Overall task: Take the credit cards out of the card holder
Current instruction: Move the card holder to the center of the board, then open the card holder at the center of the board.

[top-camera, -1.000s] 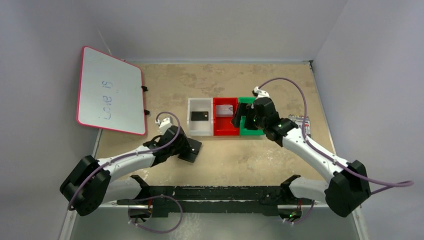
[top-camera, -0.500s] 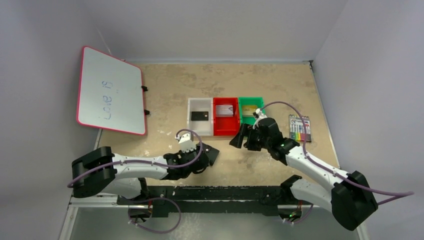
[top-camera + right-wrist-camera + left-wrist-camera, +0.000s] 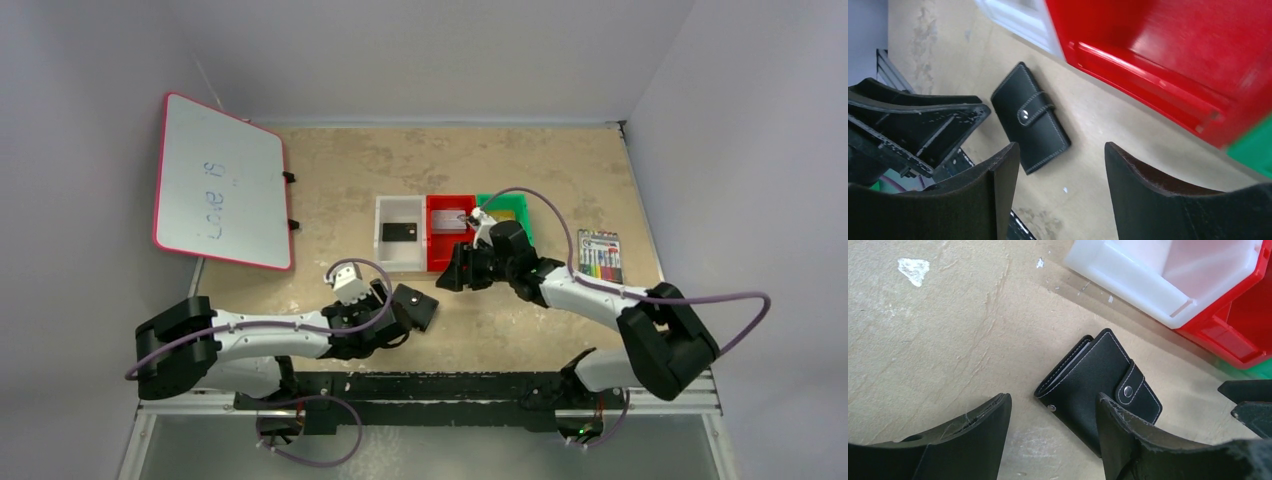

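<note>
Just in front of the bins (image 3: 431,235), holder (image 3: 1095,382) lies snapped shut on the bench (image 3: 550,160) between both tools. Left tool (image 3: 1053,405) and right tool (image 3: 1062,147) are spread, gripping nothing. Makes sense imo: cards (image 3: 398,232) sit in the bins, job looks done.

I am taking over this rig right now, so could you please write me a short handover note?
Left gripper: open, over the closed black stitched bifold card holder, which lies snapped shut on the table.
Right gripper: open, empty, near the red plastic bin.
Black card in the white plastic bin, silver-grey card in the red bin, gold-tan card in the green plastic bin.
Done: three cards out.
To do: probably nothing; the holder's inside is hidden.
</note>
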You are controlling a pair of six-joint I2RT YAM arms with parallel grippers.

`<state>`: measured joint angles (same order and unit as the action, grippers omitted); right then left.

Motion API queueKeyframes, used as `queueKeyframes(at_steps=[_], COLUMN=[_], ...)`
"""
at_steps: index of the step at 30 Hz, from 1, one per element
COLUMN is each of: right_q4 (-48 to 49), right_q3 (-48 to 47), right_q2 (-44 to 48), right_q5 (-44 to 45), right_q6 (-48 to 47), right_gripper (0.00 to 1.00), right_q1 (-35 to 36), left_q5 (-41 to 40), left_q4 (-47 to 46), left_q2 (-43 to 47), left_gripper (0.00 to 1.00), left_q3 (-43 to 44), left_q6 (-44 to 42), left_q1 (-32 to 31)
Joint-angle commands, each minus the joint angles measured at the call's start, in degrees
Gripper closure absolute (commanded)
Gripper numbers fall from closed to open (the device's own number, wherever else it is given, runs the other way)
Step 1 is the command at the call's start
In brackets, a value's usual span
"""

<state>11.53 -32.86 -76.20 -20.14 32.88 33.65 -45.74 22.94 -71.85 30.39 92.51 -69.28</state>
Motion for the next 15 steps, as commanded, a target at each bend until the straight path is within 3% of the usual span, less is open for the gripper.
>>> queueKeyframes(at_steps=[1, 6, 15], right_q4=[5.8, 13.8, 10.06], right_q3=[-4.93, -3.51, -8.26], right_q2=[-3.81, -6.16, -16.21], right_q5=[-1.78, 1.6, 9.75], right_q6=[-3.56, -5.5, -7.43], right_gripper=[0.35, 0.34, 0.41], right_q1=[3.32, 6.66, 13.49], left_q5=[-3.41, -0.76, 3.84], left_q4=[-1.83, -9.0, -12.18], left_q2=[1.36, 1.81, 6.48], left_gripper=[0.38, 0.38, 0.39], left_q3=[-1.89, -4.55, -8.63], left_q6=[6.64, 1.73, -0.06], left_q1=[-0.07, -0.07, -0.07])
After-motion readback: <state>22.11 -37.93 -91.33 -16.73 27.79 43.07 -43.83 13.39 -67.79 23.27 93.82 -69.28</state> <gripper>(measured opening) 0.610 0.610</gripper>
